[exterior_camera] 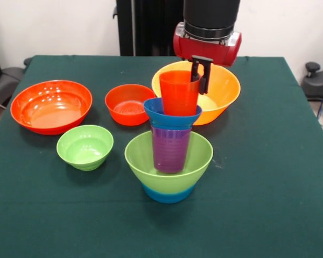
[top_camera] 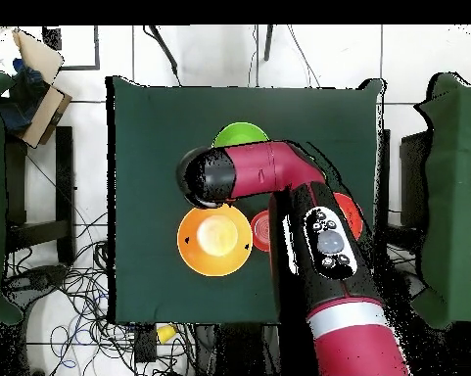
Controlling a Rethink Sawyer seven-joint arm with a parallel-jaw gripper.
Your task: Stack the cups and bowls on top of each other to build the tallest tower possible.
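The tower stands at the table's middle: a light green bowl nested on a light blue bowl, a purple cup inside it, a dark blue bowl on that cup, and an orange-red cup on top. My gripper comes down at the orange-red cup's right rim, one finger inside and one outside, shut on its wall. In the overhead view the arm hides the stack except an arc of the light green bowl.
A large yellow-orange bowl sits right behind the tower, also seen as the yellow-orange bowl from overhead. A medium red-orange bowl, a large red-orange bowl and a small light green bowl lie to the left.
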